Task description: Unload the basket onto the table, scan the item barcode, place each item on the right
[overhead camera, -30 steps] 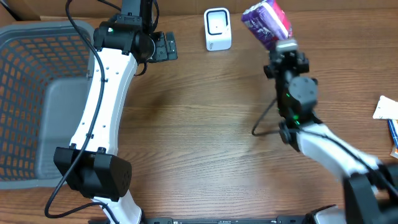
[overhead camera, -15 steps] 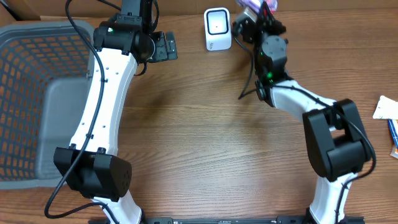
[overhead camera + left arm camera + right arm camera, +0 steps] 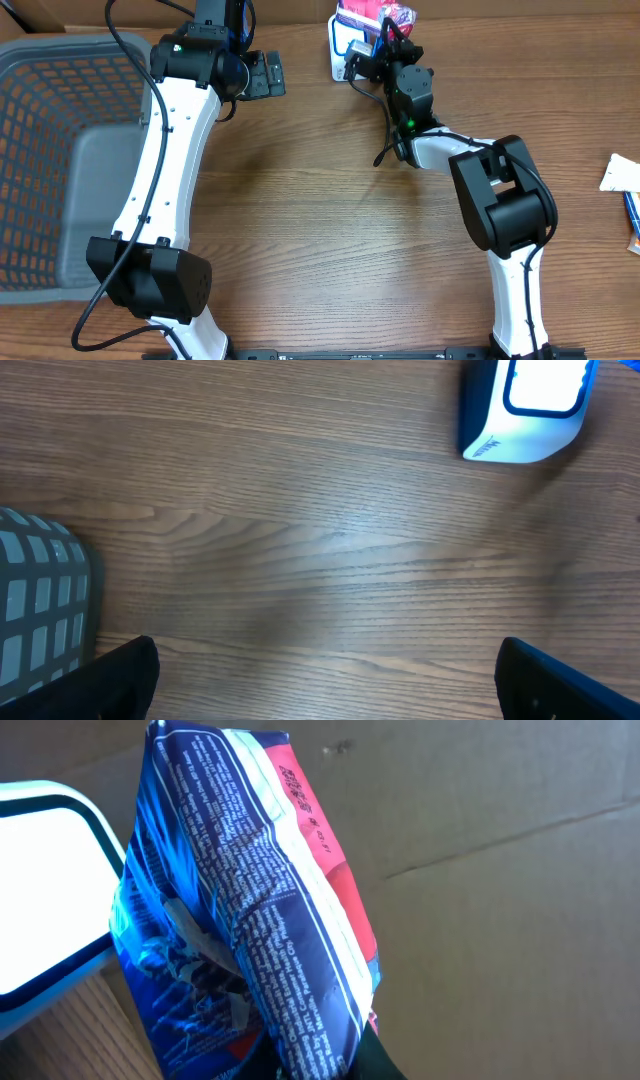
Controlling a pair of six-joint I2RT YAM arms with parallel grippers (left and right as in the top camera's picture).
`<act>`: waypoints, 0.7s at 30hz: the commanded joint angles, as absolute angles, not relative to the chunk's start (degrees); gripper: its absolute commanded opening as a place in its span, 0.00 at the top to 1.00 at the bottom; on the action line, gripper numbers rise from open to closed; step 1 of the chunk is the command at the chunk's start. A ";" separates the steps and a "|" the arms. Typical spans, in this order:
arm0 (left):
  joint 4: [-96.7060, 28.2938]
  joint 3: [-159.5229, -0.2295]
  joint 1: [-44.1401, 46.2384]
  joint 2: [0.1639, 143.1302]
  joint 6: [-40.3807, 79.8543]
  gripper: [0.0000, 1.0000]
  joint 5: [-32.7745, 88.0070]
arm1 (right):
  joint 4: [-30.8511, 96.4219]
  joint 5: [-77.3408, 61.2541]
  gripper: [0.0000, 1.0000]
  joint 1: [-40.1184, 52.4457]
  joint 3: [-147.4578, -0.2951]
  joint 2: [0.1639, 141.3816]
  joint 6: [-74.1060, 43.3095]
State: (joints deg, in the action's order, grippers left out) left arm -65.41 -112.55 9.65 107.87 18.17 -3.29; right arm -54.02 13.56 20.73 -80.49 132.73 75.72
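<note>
A crinkled blue packet [image 3: 240,920] with white print and a red panel, the item, is pinched at its lower end by my right gripper [image 3: 322,1066], which is shut on it. It hangs right beside the lit white face of the scanner [image 3: 40,890]. From overhead, the packet [image 3: 388,12] and right gripper [image 3: 386,42] cover the right part of the white scanner [image 3: 343,48] at the table's far edge. No barcode shows clearly. My left gripper [image 3: 268,74] stays open and empty left of the scanner [image 3: 525,405]; its fingers [image 3: 125,680] are spread wide above bare wood.
A grey mesh basket [image 3: 60,150] fills the left side of the table; its corner [image 3: 40,600] shows in the left wrist view. Papers [image 3: 622,175] lie at the right edge. Brown cardboard [image 3: 500,870] stands behind the scanner.
My right arm has swung left with the packet, from right of the scanner to directly over it. The left arm has not moved.
</note>
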 commanded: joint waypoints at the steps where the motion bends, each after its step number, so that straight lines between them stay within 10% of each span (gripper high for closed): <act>1: -65.45 -113.51 9.78 106.06 17.78 0.00 -3.81 | -54.85 12.73 0.96 22.28 -82.59 132.79 76.51; 21: -65.45 -113.51 9.78 106.06 17.76 0.00 -3.81 | -39.64 12.80 0.96 26.65 -82.56 132.79 74.43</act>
State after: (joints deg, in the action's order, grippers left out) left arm -65.41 -112.55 9.65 107.87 18.17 -3.29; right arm -43.20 13.98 24.80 -82.08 132.70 74.35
